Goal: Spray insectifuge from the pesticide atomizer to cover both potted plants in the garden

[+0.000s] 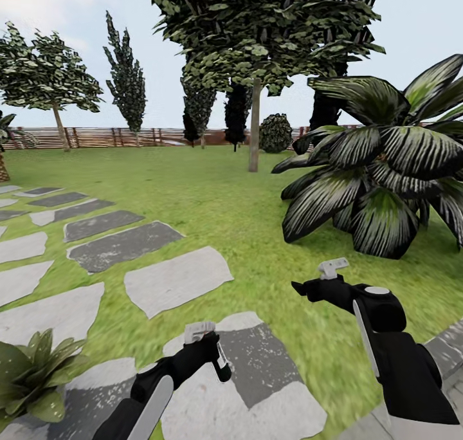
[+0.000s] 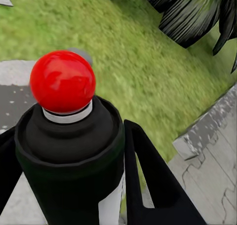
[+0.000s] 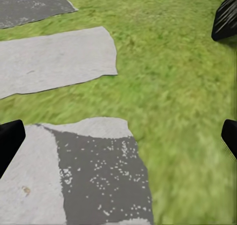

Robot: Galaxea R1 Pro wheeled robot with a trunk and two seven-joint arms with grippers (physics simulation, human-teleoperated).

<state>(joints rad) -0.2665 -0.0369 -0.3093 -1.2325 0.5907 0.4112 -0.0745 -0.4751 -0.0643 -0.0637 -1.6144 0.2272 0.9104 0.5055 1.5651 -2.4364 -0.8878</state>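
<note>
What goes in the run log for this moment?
left gripper: holding pesticide atomizer | right gripper: open, empty | potted plant: head view lower left

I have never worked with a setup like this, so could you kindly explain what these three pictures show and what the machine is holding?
These are simulator renders from a wheeled robot with two arms, standing in a garden. The large picture comes from a camera on its head, looking forward and down. Its left hand grips the pesticide atomizer. The right hand is open and holds nothing.

The other two pictures come from cameras near each hand. The left wrist view looks along the bottle: you see its dark body and red tip between the black fingers. The right wrist view looks down past its spread fingertips at the ground.

On the lawn lie flat stepping stones. A big striped-leaf bush stands at right, and a small leafy plant at lower left.
</note>
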